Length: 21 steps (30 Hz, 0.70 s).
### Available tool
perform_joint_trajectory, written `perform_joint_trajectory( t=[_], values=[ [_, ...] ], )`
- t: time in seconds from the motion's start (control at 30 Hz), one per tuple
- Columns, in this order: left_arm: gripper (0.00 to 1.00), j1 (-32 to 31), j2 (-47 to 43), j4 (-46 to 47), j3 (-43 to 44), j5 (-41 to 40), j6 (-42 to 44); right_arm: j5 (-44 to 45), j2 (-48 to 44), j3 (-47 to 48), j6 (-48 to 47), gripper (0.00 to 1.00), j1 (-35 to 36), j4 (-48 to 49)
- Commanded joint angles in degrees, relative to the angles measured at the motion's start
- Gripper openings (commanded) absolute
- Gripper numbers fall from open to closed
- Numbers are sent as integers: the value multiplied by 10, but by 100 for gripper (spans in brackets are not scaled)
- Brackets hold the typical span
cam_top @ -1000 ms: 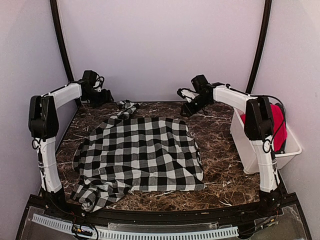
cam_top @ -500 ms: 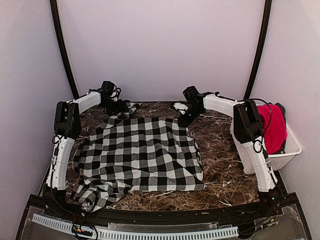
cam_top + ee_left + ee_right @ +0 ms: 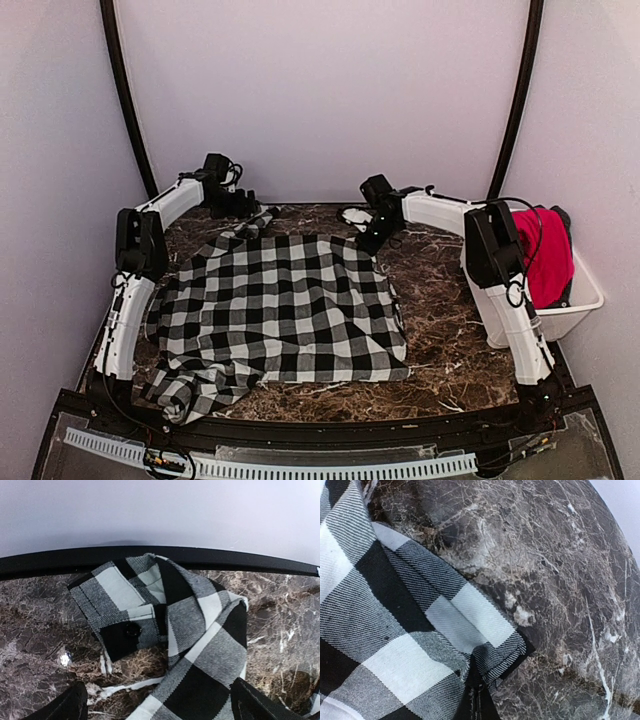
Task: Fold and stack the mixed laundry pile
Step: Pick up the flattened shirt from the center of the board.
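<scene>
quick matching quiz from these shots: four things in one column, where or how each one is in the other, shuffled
Things:
1. checked garment
2. red garment
3. left gripper
4. right gripper

Places or states:
a. in the white bin
b. open, by the sleeve cuff at the far edge
c. spread flat on the marble table
d. shut on a far corner of the checked garment

Pairs: 1-c, 2-a, 3-b, 4-d
</scene>
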Motion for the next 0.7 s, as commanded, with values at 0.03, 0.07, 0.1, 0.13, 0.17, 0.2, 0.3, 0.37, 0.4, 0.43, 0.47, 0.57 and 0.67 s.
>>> perform_joint_trajectory(
  t=[0.03, 0.07, 0.1, 0.13, 0.17, 0.2, 0.3, 0.37, 0.4, 0.43, 0.47, 0.57, 0.67],
  values=[
    [98, -10, 35, -35, 46, -30, 19, 28, -82, -22, 15, 0, 9, 11],
    [97, -11, 38, -42, 52, -28, 20, 35, -90, -24, 17, 0, 10, 8],
    [96, -16, 45, -45, 60, -27, 22, 39, -98, -27, 20, 0, 11, 3],
    [95, -19, 46, -50, 62, -28, 30, 43, -109, -30, 22, 0, 12, -1],
    [95, -26, 50, -52, 63, -31, 40, 46, -118, -34, 24, 0, 13, -4],
    [95, -30, 52, -59, 64, -40, 46, 48, -127, -40, 26, 0, 14, -6],
    [95, -49, 60, -70, 64, -64, 74, 58, -154, -59, 31, 0, 17, -12],
    [88, -53, 66, -77, 64, -68, 81, 64, -173, -78, 35, 0, 18, -13],
    [83, -52, 69, -79, 64, -85, 81, 68, -183, -88, 37, 0, 18, -14],
    [71, -53, 70, -80, 64, -90, 82, 71, -192, -98, 41, 0, 19, -16],
    [64, -53, 68, -83, 64, -91, 82, 74, -200, -108, 43, 0, 20, -17],
    [27, -52, 45, -85, 58, -88, 74, 86, -227, -138, 51, 0, 24, -20],
    [4, -45, -31, -51, 11, -88, 63, 89, -246, -162, 55, 0, 26, -23]
  ],
)
